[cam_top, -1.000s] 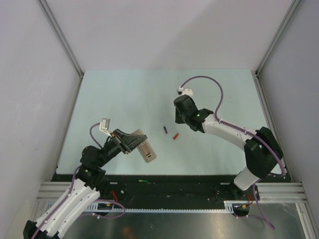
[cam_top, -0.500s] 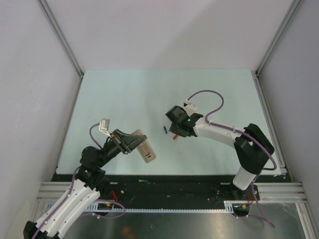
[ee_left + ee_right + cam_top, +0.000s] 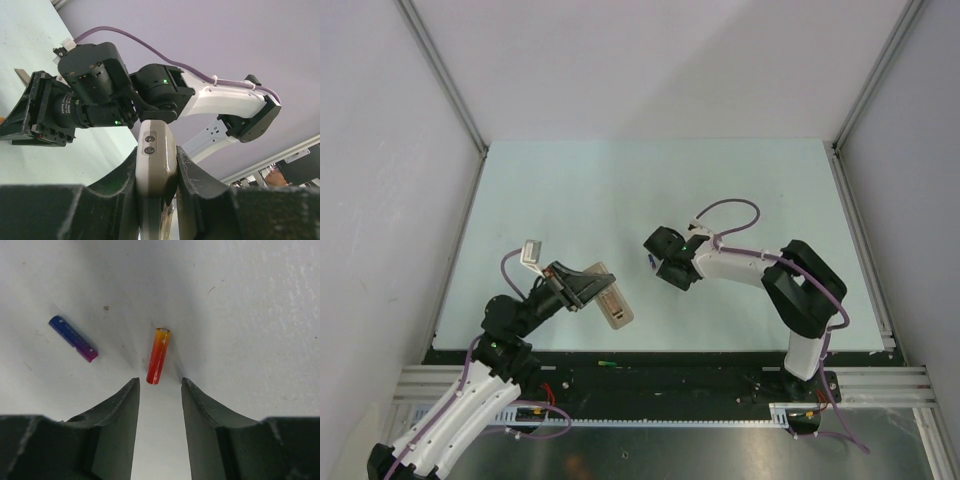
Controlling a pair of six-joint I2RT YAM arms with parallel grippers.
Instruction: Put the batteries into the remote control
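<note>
Right gripper has swung in over the red battery, jaws spread, not touching it.

You see a pale green bench under the right tool, with plain grey-white walls beyond and beside it.

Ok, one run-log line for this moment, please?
left end effector: shut on remote control | right end effector: open, over red battery | blue battery: lying loose nearby

A pale green table sits between plain grey walls.
</note>
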